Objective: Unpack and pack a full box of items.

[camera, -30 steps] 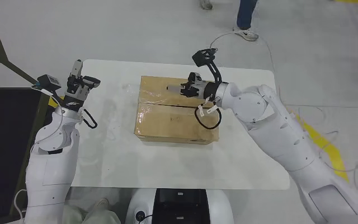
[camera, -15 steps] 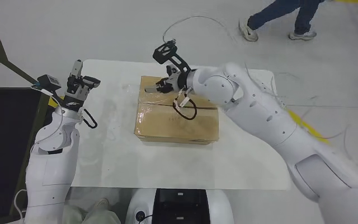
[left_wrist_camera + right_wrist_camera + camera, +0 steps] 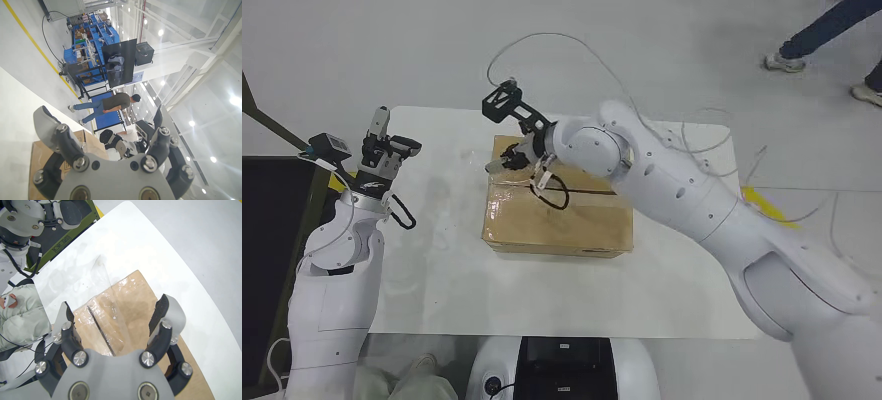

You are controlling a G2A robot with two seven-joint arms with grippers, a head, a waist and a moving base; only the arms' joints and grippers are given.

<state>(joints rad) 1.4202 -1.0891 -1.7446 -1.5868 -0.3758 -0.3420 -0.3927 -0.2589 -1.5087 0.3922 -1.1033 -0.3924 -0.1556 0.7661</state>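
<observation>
Box [image 3: 557, 215] shut, taped, contents hidden; right fingers [image 3: 161, 311] spread over seam [image 3: 100, 328] end; left fingers [image 3: 47, 125] spread, well apart.

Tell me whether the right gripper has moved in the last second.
Yes. The right gripper has slid along the far edge of the cardboard box, from its middle to the corner on the robot's left.

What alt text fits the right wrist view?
The right gripper, open, hangs over the taped seam of a cardboard box on a white table. A loose strip of clear tape lifts off the box's end.
</observation>
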